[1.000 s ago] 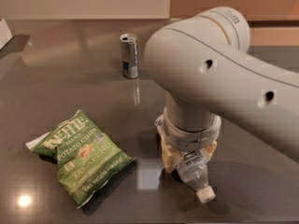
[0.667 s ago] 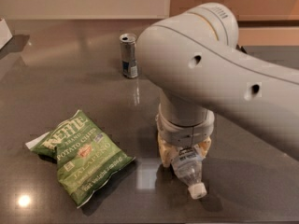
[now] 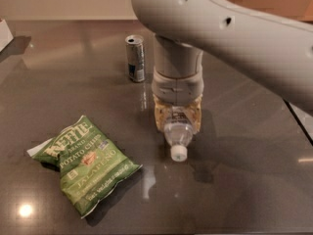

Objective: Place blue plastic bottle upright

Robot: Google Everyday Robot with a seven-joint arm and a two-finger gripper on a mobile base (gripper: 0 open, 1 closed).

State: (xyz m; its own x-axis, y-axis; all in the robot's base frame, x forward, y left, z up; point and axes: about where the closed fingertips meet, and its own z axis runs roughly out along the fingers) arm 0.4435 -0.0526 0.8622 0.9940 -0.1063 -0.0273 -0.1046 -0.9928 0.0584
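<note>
The blue plastic bottle (image 3: 178, 133) is clear with a white cap that points toward the camera and slightly down. It lies tilted between the fingers of my gripper (image 3: 177, 115), near the middle of the dark table (image 3: 244, 180). The gripper comes down from the big grey arm (image 3: 234, 28) and is shut on the bottle's body. The bottle's rear part is hidden behind the gripper. Whether the cap touches the table I cannot tell.
A slim silver-blue drink can (image 3: 136, 58) stands upright behind and to the left of the gripper. A green Kettle potato chip bag (image 3: 85, 163) lies flat at the front left. A white object's edge (image 3: 5, 33) shows at the far left.
The arm and gripper have shifted left and away from the camera with the bottle held; the bottle's cap now points more straight toward the camera. Can and chip bag have not moved.
</note>
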